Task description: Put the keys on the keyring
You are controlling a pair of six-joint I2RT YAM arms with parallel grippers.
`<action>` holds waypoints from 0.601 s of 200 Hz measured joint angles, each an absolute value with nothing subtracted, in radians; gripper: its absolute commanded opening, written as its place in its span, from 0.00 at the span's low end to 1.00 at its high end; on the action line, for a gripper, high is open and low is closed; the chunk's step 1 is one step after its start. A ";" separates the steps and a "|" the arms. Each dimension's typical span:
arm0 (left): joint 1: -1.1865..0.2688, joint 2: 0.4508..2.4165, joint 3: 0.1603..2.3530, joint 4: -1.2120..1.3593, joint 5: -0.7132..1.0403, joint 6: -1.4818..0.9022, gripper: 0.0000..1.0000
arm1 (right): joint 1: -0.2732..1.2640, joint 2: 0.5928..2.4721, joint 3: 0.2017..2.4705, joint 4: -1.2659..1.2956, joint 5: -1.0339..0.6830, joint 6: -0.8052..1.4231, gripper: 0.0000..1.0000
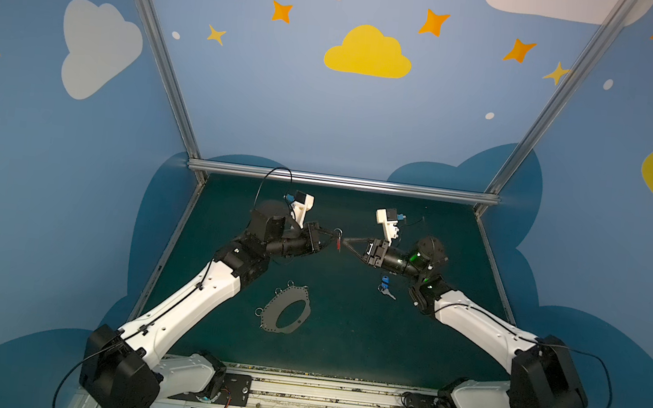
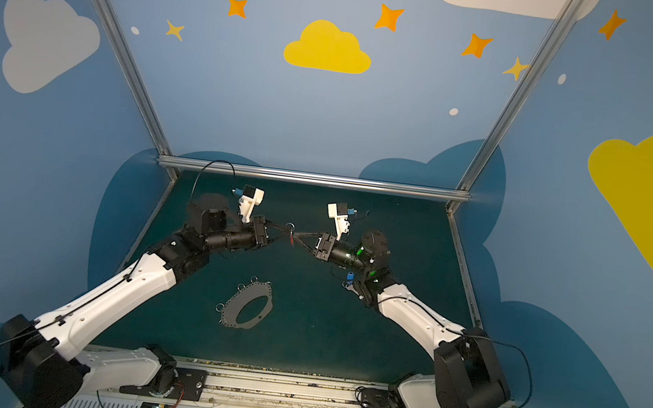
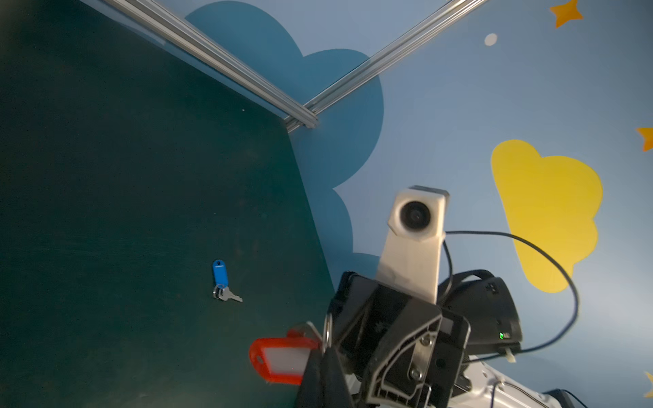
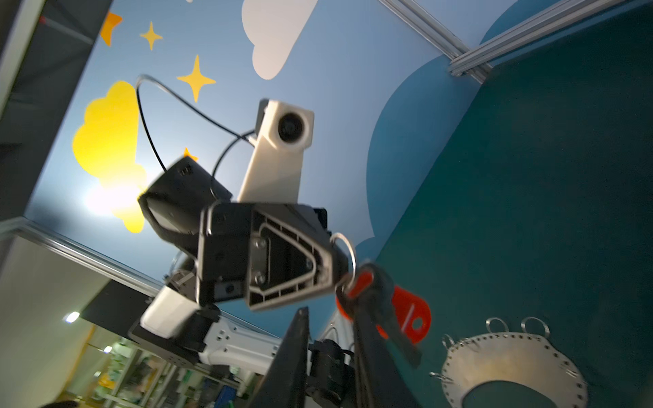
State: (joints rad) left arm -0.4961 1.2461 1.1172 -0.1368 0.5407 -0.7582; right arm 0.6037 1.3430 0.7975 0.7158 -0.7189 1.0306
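Red-tag key (image 1: 338, 243) is up in mid-air, pinched tight in L gripper (image 1: 332, 237), tag hanging below. R gripper (image 1: 347, 241) is right at it. R wrist view shows its jaws narrowly apart; contact w/ key can't be told. Blue-tag key (image 1: 385, 286) lies flat on green mat (image 1: 341, 349), just beside R arm (image 1: 471, 318). L wrist view shows it whole; in a top view R arm half-hides it. Keyring (image 1: 271, 317) lies flat mid-mat, well apart from both keys. R wrist view shows its wire rings (image 4: 535, 326).

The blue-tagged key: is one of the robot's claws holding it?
No, the blue-tagged key lies by itself on the green table, with nothing touching it.
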 measured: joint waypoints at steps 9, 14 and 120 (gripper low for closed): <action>-0.493 1.269 1.160 -0.208 0.523 -0.747 0.04 | 0.604 1.316 0.789 0.684 -0.714 1.013 0.15; -0.490 1.282 1.177 -0.243 0.515 -0.740 0.04 | 0.604 1.304 0.784 0.669 -0.712 1.000 0.14; -0.465 1.441 1.229 -0.492 0.581 -0.762 0.04 | 0.660 1.477 0.719 0.634 -0.748 0.942 0.27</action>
State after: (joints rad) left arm -0.4652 1.4410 1.2293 -0.4919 0.5812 -0.7624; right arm 0.6601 1.4765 0.7189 0.6342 -0.7479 0.9421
